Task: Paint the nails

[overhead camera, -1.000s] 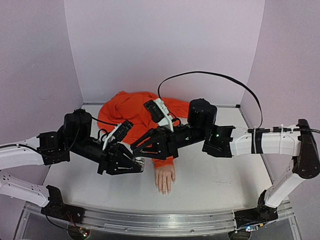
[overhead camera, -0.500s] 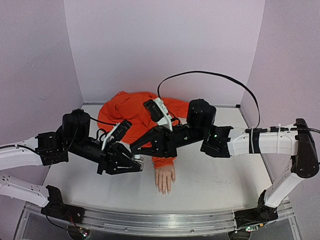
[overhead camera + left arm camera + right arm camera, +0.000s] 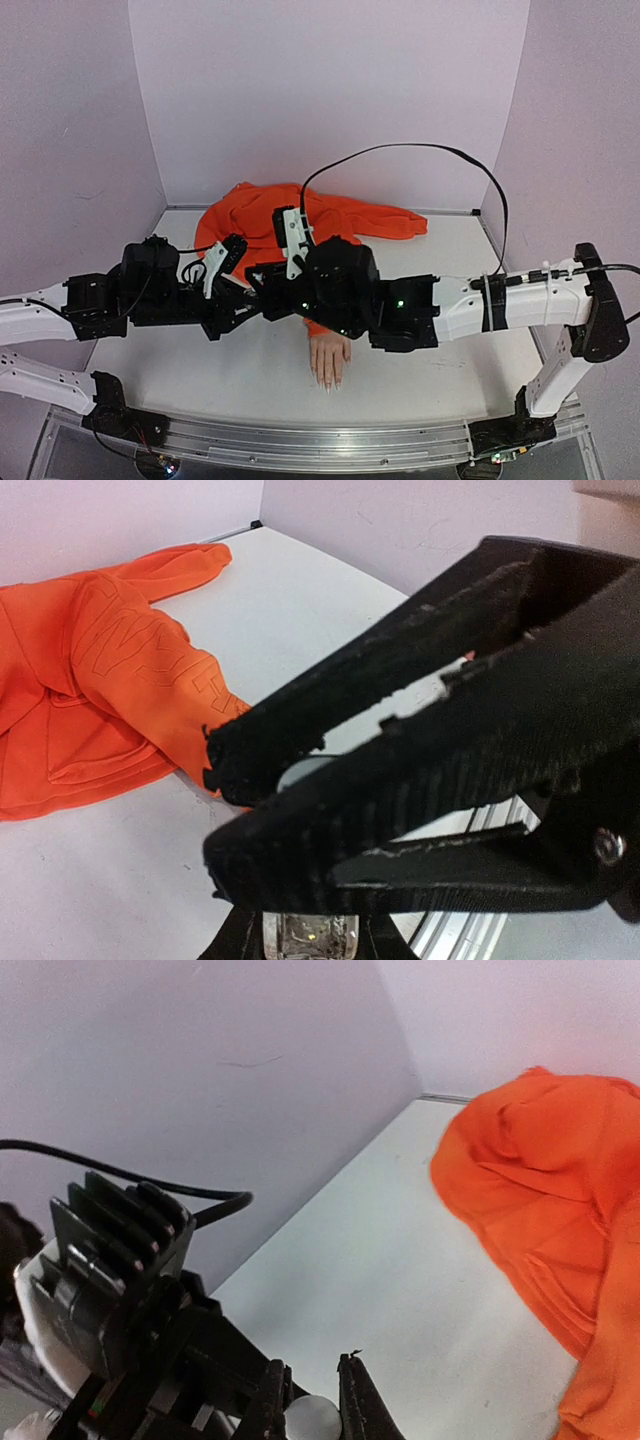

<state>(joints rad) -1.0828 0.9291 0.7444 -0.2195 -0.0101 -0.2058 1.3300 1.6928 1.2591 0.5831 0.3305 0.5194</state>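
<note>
A rumpled orange sleeve [image 3: 262, 222] spreads over the far middle of the white table [image 3: 450, 360], and a black cable [image 3: 440, 150] loops high against the lilac back wall. The mannequin hand [image 3: 330, 358] lies palm down at lower centre of the overhead view, fingers towards the bottom edge. The nails [image 3: 327, 383] sit at its fingertips, too small to tell apart. The right arm's thick black forearm [image 3: 340, 295] crosses just above the hand and hides part of the sleeve. It also hides the spot, left of centre, where the two arms meet. In the left wrist view the left gripper [image 3: 308, 948] is clamped on a small clear bottle [image 3: 310, 930], cut off by the bottom edge. The right arm's black fingers [image 3: 420, 750] fill most of that frame and block the table beyond. In the right wrist view the right gripper [image 3: 310, 1400] is closed on what looks like the bottle's white cap [image 3: 312, 1420], only partly in frame, with the left arm's finned body [image 3: 120, 1250] at lower left. Neither wrist view shows the hand.
</note>
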